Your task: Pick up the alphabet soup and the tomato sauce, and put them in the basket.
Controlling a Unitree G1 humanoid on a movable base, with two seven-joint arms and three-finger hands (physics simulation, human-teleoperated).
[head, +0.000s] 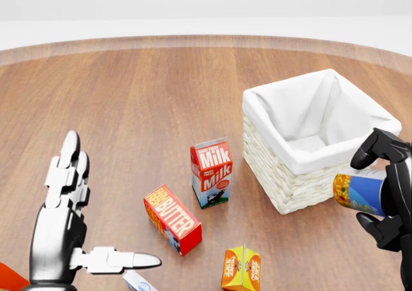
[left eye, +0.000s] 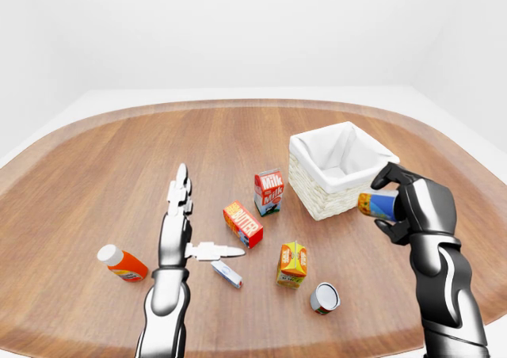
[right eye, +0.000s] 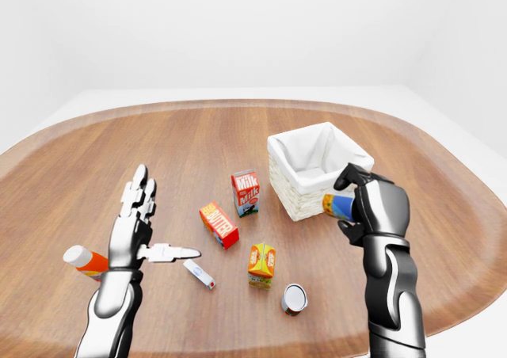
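A wooden table [left eye: 95, 160] carries everything; the white-lined wicker basket [head: 293, 188] serves as the landmark. Just right of and below the basket's near corner in the head view, the right hand [head: 389, 194] has its dark fingers closed around a can with a blue and orange label [head: 358, 191], probably the alphabet soup. The can lies sideways, raised off the table, its end pointing toward the basket wall, so it likely must rise over the rim. Well left of the basket, the left hand [left eye: 181, 215] is empty, fingers spread flat. Left of the basket stand a milk carton [head: 212, 173], a butter box [head: 172, 219] and a juice carton [left eye: 292, 264]. Below the basket in the left-eye view lies a second can [left eye: 324, 298], perhaps the tomato sauce.
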